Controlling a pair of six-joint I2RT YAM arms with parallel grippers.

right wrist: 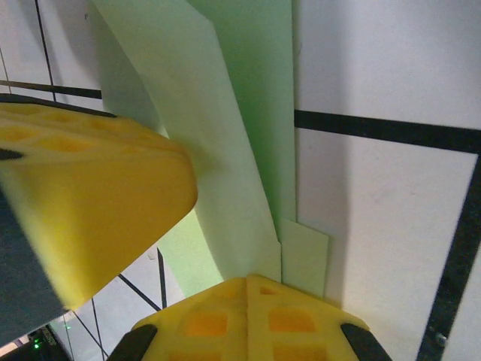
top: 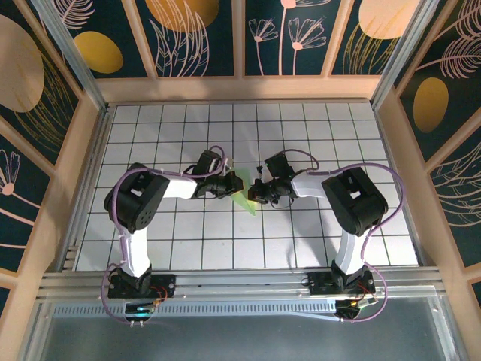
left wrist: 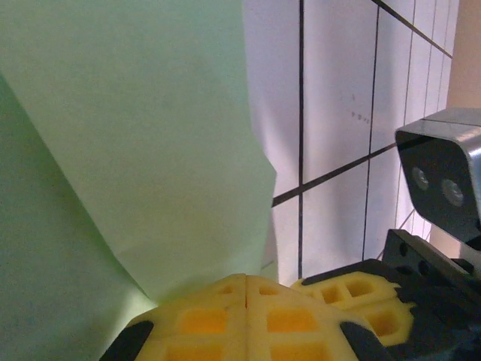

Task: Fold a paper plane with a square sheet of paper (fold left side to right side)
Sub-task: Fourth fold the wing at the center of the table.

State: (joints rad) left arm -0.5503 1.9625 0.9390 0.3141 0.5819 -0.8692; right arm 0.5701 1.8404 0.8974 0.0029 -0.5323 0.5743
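Evidently the paper [top: 246, 194] is well past being a flat square. From above it shows as a narrow pale-green sliver at the centre of the frame, its point toward the lower right, and it seems partly raised off the desk [top: 188, 233]. In the right wrist view several layers overlap. Long creased edges run from the top of the frame down to bottom centre, and a small flap lies flat just right of centre. I judge that a late lengthwise fold is in hand, one side being brought over onto the other.

The right claw [right wrist: 248, 304] is closed. The layered edge runs straight into the seam of its tips, so it looks pinched on the paper. The left claw [left wrist: 248, 301] is closed too. The sheet's lower corner meets its tips at the bottom of that frame, but I cannot tell whether it is nipped between them or only lies against them. From above, the two claws sit just beside each other, one on either side of the green strip.

The next move, as I judge it, calls for carrying the raised side across until the edges match, then pressing along the crease. Paper this thin may buckle or slip if the claws pull unevenly.

From above, the claws and wrists cover much of the paper, so its full outline and its nose are unclear. Both wrist views cut it off at the top edge, the left one at the left edge too, and the neighbouring yellow finger in the right one is blurred.
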